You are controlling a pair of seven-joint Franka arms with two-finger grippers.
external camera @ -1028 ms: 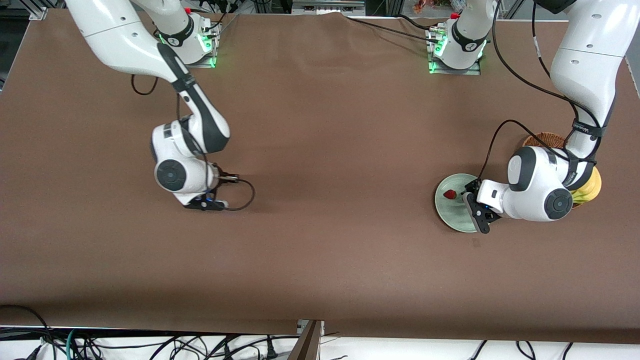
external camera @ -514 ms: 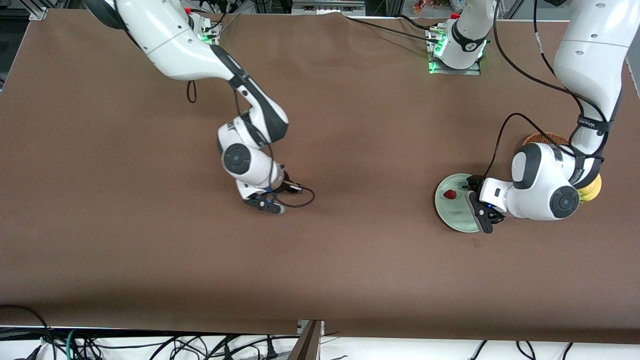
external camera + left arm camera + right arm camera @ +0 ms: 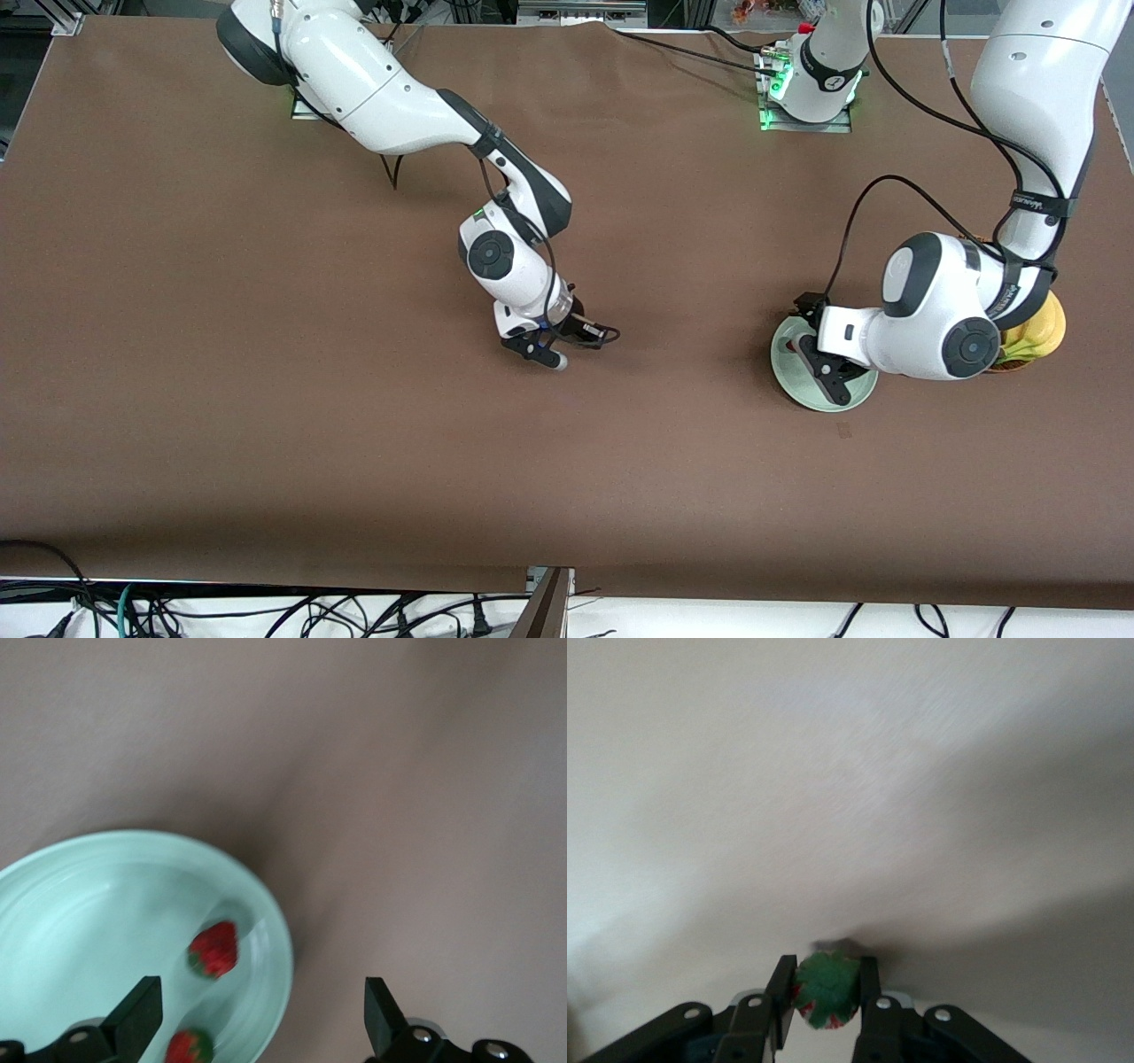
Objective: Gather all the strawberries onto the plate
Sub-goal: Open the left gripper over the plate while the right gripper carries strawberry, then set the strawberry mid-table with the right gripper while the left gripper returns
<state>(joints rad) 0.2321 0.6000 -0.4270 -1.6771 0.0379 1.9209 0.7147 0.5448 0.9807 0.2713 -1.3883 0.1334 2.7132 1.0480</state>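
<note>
Right end effector [image 3: 824,997] grips a strawberry [image 3: 827,989], leafy top facing its wrist camera.

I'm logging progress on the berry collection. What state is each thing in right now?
Plate: holds two strawberries.
Strawberries in plate: lying loose, not gripped.
Third strawberry: gripped, not yet in the plate.
Left pincer: open, empty, over the plate's edge.
Right pincer: shut on the third strawberry, over bare table mid-way.

Three strawberries: two [image 3: 213,949] [image 3: 188,1047] on one plate [image 3: 106,904], one [image 3: 827,989] in the right gripper [image 3: 825,997].
</note>
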